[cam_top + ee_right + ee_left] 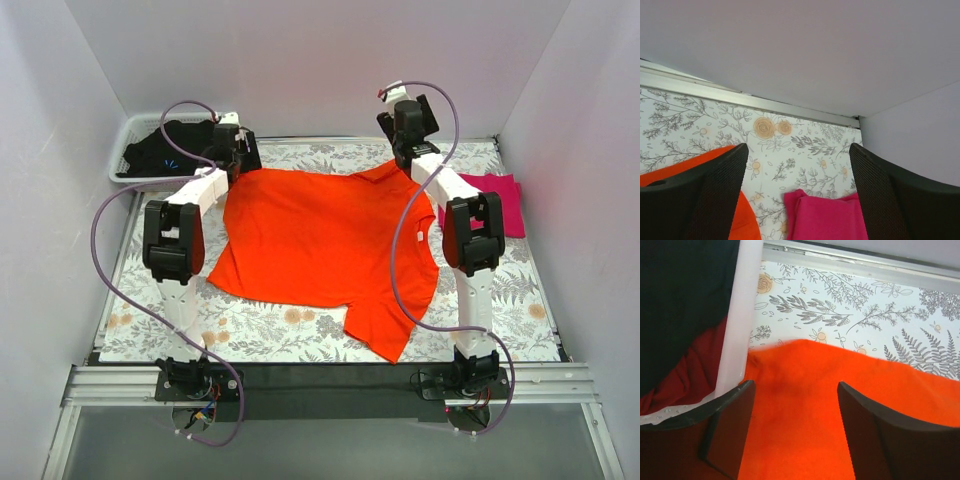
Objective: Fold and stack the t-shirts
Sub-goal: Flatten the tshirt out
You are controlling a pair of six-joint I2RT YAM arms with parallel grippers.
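The orange shirt (320,250) lies spread flat in the middle of the table (260,335). One sleeve points toward the near edge. The pink shirt (492,200) sits folded at the far right, apart from the orange one.

The left gripper (795,390) is wide open. It is well above the far left corner of the orange shirt, with cloth under its fingers but nothing pinched. The white basket (740,315) is right beside it. The right gripper (795,155) is wide open too and holds nothing. It hangs up high by the far right corner.

What could go wrong? The left finger by the basket could bump its wall, or catch the dark cloth (680,300) inside. The right gripper looks too high, so it could close on air. If only one side gets a hold, the shirt may drag crooked and bunch up. Soft cloth can also slip out of a small pinch.
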